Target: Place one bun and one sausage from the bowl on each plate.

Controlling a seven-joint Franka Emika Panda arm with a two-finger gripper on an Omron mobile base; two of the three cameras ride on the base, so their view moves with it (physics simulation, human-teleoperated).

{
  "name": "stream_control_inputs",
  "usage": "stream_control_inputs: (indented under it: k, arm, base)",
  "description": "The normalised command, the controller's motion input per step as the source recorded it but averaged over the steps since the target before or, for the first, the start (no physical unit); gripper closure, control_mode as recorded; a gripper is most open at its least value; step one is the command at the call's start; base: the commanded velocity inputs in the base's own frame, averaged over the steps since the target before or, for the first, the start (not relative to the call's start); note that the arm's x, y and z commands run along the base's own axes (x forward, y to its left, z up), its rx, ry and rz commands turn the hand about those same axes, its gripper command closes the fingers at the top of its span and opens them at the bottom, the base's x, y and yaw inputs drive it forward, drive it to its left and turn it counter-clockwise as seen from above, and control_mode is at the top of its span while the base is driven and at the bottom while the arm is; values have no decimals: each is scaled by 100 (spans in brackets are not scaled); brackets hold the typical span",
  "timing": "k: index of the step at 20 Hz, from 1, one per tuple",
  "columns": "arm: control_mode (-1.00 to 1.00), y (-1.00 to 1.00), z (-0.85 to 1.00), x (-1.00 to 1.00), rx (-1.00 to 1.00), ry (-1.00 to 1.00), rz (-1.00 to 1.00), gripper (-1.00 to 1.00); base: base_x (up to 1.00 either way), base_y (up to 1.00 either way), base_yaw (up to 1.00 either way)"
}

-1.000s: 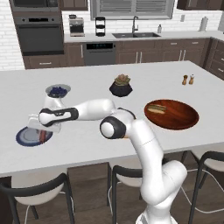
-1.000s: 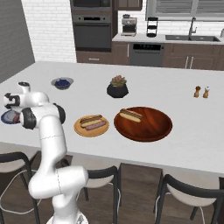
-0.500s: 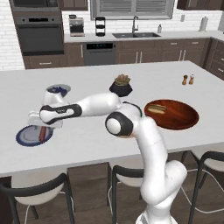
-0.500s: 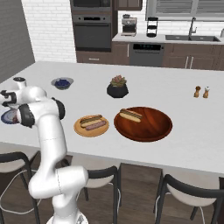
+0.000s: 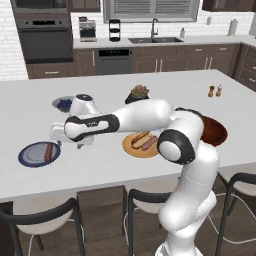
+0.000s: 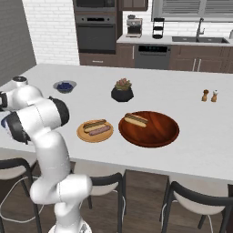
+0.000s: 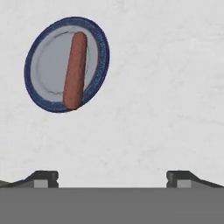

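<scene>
I am holding the claw (image 7: 112, 177) spread wide and empty above the white worktop (image 5: 30, 107), its two tips standing well apart in the hand view with nothing between them. In that view the grey-blue plate (image 7: 48, 65) is sitting at about ten o'clock from the claw, with a sausage (image 7: 75, 70) lying lengthwise across it and no bun beside it. From the left base view the same plate is lying to the nine o'clock side of the arm near the front edge. In the right base view the tan-orange plate (image 6: 82, 132) is already carrying a bun and a sausage, and the wide red-brown bowl (image 6: 157, 132), just beside it at three o'clock, is holding one bun (image 6: 136, 119) near its far left rim. So I am judging this to be the retreat after setting the sausage down, with the last bun left to fetch. To do it well, I am planning to lift straight up first so the tips clear the sausage, then swing across high enough to pass over the filled plate and the plant pot (image 6: 122, 91), and come down on the bun across its narrow width.
</scene>
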Motion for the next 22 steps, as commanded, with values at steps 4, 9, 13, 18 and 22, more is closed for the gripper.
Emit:
stream_control_inputs:
  k: [4,9,13,18,22]
  arm:
    - [-100,-100,56,-60,0,0,-13,-100]
    - [-100,-100,47,-48,-3,0,-9,-100]
    - [-100,-100,55,-18,-7,1,-5,-100]
    - [-100,-100,43,-5,-4,11,-30,-100]
    - [-100,-95,20,15,-3,29,-69,-100]
  base:
    - [0,0,0]
    - [0,0,0]
    - [0,0,0]
    - [0,0,0]
    - [0,0,0]
